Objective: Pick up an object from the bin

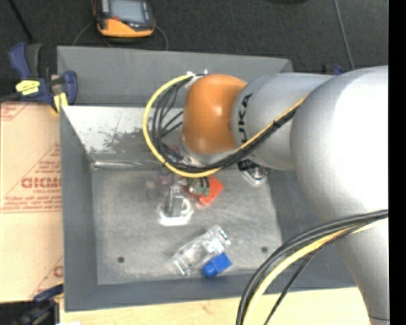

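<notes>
Your fingers hang right over a whitish lump, seemingly lined up to grasp it; spread or pressed together, you cannot tell.

The grey metal bin has sloping walls and a flat, speckled floor. Near the front of that floor lies a clear plastic packet, tilted, with a small blue piece touching its right end. Closer to the middle sits a pale whitish object. Just beside it, to the right and farther back, lies a red-orange thing. A small silvery piece rests near the right wall.
</notes>
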